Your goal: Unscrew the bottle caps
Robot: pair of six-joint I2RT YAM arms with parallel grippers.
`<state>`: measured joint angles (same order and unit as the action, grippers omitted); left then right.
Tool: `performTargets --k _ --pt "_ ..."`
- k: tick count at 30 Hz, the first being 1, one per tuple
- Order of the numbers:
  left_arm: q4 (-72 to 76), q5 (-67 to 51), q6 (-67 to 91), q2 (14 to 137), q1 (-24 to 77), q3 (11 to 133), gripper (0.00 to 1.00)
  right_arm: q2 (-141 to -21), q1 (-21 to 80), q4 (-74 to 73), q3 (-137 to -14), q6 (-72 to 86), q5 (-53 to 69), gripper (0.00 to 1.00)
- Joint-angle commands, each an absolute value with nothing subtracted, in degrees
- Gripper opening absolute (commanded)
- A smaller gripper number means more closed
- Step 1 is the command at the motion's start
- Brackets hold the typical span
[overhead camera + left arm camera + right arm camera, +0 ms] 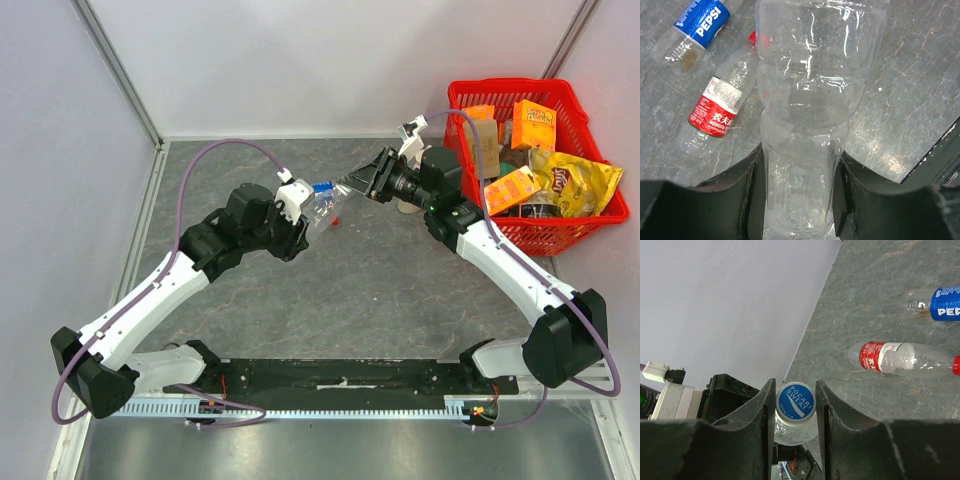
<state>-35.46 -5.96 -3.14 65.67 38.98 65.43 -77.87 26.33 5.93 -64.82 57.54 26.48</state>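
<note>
My left gripper (799,160) is shut on the body of the clear unlabelled bottle (810,90) and holds it above the table. The bottle's cap (795,401), blue on top with white ribbed sides, sits between my right gripper's (795,390) fingers, which press on both sides of it. In the top view the right gripper (352,183) meets the cap (322,186) from the right, and the left gripper (305,215) sits below it. A red-label bottle (720,107) with a red cap (754,38) and a Pepsi bottle (697,25) lie on the table underneath.
A red basket (540,235) full of snack packets stands at the back right, close behind the right arm. White wall panels (70,150) close the table on the left and at the back. The grey marble tabletop (380,290) stretches between the arms.
</note>
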Motion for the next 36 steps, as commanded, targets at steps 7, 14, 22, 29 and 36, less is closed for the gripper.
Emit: performTargets --k 7,14,22,29,36 --pt "-33.4 -6.7 -1.7 65.8 38.8 68.7 0.27 -75.9 26.5 13.4 -63.5 57.2 29.9 0.0" --pt "-32.1 -13.6 -0.6 65.0 38.8 70.0 0.23 -74.4 26.5 14.5 -65.4 52.6 33.0 0.0" --pt "-30.9 -21.9 2.4 63.7 38.8 70.8 0.2 -72.1 26.5 15.2 -66.6 47.9 38.0 0.0" --pt "-26.9 -30.6 3.3 60.0 38.8 69.3 0.19 -69.5 26.5 18.4 -65.7 45.5 44.5 0.0" --pt "-23.4 -42.5 4.9 58.7 38.8 68.2 0.18 -67.8 26.4 25.2 -65.0 45.2 52.5 0.0"
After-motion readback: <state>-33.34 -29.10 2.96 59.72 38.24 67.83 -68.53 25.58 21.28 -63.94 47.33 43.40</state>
